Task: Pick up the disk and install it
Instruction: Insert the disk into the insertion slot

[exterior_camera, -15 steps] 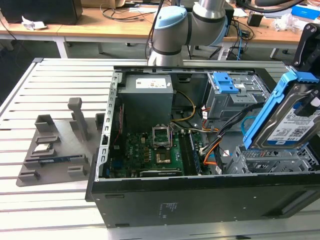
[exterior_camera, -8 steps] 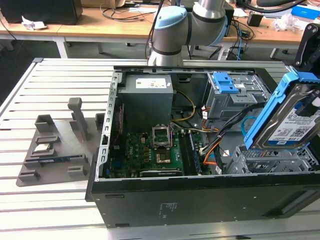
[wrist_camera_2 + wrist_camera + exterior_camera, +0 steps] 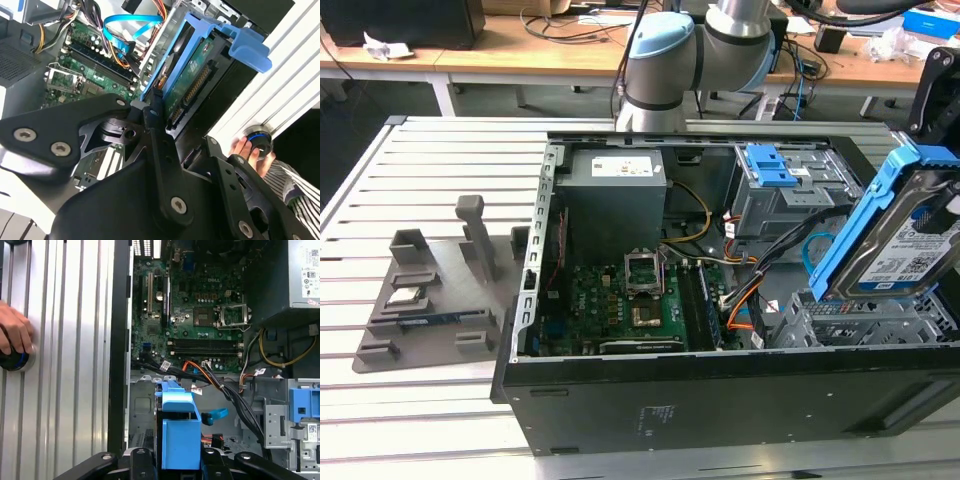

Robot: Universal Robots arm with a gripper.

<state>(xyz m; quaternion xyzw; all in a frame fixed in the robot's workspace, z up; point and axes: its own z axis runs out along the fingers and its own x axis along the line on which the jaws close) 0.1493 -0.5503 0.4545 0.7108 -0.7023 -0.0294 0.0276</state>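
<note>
slatted metal table, open computer case, desks behind, disk in fingers

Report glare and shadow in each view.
Exterior view: even light, the disk plainly lit. Second wrist view: the table glares near white, the gripper is dark against it. First wrist view: the table's slats gleam; deep shadow beside the power supply.

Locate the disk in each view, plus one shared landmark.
Exterior view: disk tilted over the drive cage, at the exterior view's right.
Second wrist view: disk slanted beside the motherboard.
First wrist view: disk end-on in the gripper.
Shared landmark: green motherboard.
</note>
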